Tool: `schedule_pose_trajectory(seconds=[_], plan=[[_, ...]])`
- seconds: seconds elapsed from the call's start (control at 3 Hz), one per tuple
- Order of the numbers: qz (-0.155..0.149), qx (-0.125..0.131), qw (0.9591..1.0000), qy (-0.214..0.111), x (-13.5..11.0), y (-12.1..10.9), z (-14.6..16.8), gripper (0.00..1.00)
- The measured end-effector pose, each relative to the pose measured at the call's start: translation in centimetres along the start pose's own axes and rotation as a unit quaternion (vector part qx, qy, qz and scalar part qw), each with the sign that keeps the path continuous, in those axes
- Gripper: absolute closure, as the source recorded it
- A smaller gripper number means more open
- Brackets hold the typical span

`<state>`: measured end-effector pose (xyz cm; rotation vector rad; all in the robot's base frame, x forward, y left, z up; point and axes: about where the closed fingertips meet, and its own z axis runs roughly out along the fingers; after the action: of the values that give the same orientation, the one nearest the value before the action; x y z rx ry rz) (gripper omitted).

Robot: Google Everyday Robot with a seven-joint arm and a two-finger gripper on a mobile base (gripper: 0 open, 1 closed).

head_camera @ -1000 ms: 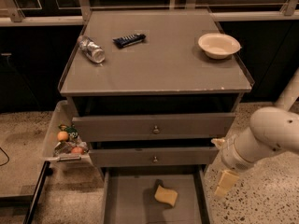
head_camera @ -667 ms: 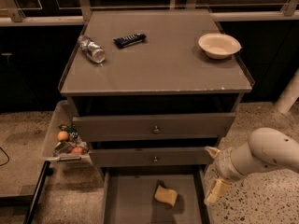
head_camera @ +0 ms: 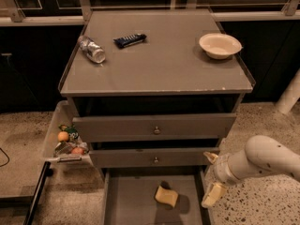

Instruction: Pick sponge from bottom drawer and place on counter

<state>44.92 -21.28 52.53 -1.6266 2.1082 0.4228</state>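
Observation:
The pale yellow sponge lies flat on the floor of the open bottom drawer, right of its middle. The grey counter is the cabinet's top above it. My gripper is on a white arm coming from the right, at the drawer's right wall, right of the sponge and slightly above it. Its two cream fingers are spread apart, one upper and one lower, with nothing between them.
On the counter lie a white bowl at the back right, a plastic bottle at the left and a dark snack bar. Two upper drawers with knobs are closed. A side tray holds fruit and snacks.
My arm has dropped lower, bringing the gripper down to the bottom drawer's right wall. The sponge has not moved.

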Motion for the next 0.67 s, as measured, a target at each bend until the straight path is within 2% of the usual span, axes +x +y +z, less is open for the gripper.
schedule_pose_trajectory(seconds=[0.33, 0.67], plan=[[0.007, -0.006, 0.9998, -0.017, 2.7, -0.8, 5.0, 0.0], [-0.006, -0.019, 0.9987, -0.047, 5.9, -1.3, 11.0, 0.0]])
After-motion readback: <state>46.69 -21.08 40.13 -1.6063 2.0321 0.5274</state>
